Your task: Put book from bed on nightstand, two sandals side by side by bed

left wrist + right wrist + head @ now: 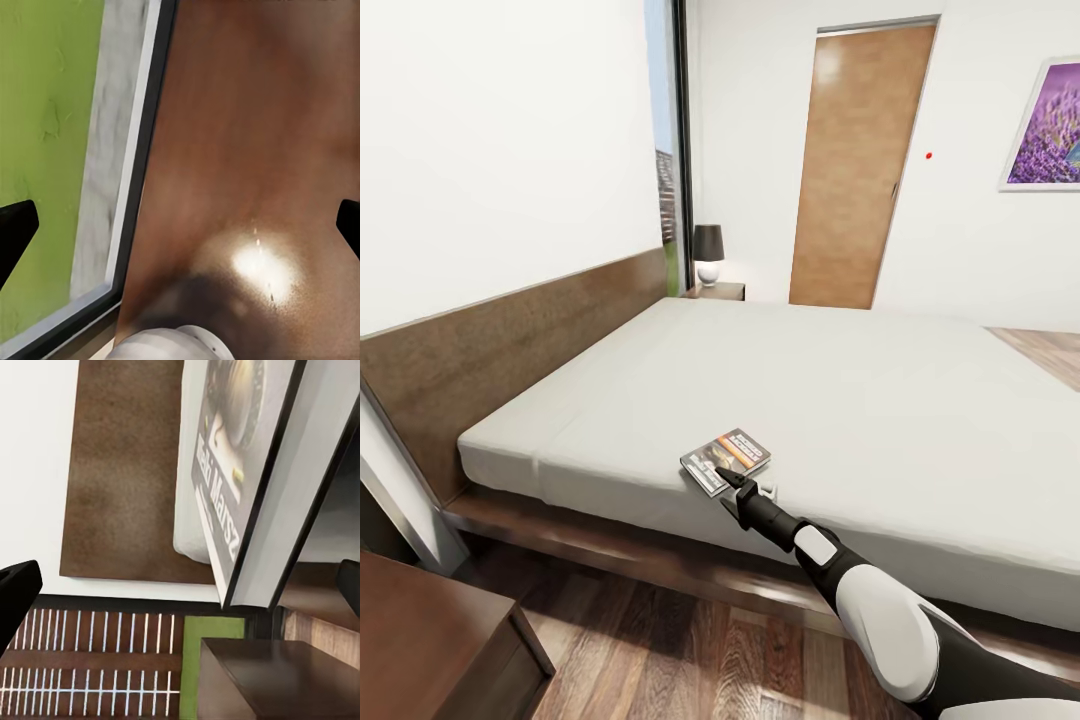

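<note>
One book [727, 462] is seen near the front edge of the one bed [840, 400], with the right pincer [734, 483] at its near corner. Two nightstands are counted: one [430, 640] at the near side, one [718, 291] at the far side. Whether the right pincer grips the book cannot be told; the fingertips [15, 225] of the left pincer are spread apart.

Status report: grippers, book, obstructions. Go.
Right gripper at the book on the bed near edge, grip unconfirmed. Left gripper open over glossy wood. Nearest nightstand at lower left; path unobstructed.

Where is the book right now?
In the head view, the book lies near the bed's near edge, at the right gripper's tips.
</note>
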Available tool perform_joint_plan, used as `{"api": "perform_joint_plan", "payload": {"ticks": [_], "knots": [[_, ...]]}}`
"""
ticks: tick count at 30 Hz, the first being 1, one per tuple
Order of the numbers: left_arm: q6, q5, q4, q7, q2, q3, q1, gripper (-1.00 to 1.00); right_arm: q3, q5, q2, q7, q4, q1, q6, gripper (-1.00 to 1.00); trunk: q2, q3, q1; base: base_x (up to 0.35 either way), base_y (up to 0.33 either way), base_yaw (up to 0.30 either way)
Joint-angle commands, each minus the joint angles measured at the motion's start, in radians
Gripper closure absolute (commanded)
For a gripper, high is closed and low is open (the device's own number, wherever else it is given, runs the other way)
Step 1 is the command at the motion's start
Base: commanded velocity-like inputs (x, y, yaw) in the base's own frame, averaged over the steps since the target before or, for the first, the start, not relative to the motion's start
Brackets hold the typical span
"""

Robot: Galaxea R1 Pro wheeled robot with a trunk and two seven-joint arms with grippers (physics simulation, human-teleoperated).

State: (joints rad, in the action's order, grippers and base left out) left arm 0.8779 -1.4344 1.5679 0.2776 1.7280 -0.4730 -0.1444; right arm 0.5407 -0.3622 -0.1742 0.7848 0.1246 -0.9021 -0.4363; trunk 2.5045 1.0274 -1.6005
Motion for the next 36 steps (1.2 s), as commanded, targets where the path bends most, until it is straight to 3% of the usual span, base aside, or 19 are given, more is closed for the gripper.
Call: {"api": "perform_joint_plan", "payload": {"ticks": [1,36], "knots": [[0.001,-0.011,0.001,0.009,0.000,-0.003,-0.005,-1.00,0.016,-0.007,0.000,-0.034,0.003,-0.001,0.013,-1.00,0.000,0.001,-0.008,0.000,0.000,0.000],[0.001,-0.011,0.001,0.009,-0.001,-0.003,-0.004,-1.00,0.016,-0.007,0.000,-0.043,0.003,-0.001,0.013,-1.00,0.000,0.001,-0.008,0.000,0.024,0.000]]}}
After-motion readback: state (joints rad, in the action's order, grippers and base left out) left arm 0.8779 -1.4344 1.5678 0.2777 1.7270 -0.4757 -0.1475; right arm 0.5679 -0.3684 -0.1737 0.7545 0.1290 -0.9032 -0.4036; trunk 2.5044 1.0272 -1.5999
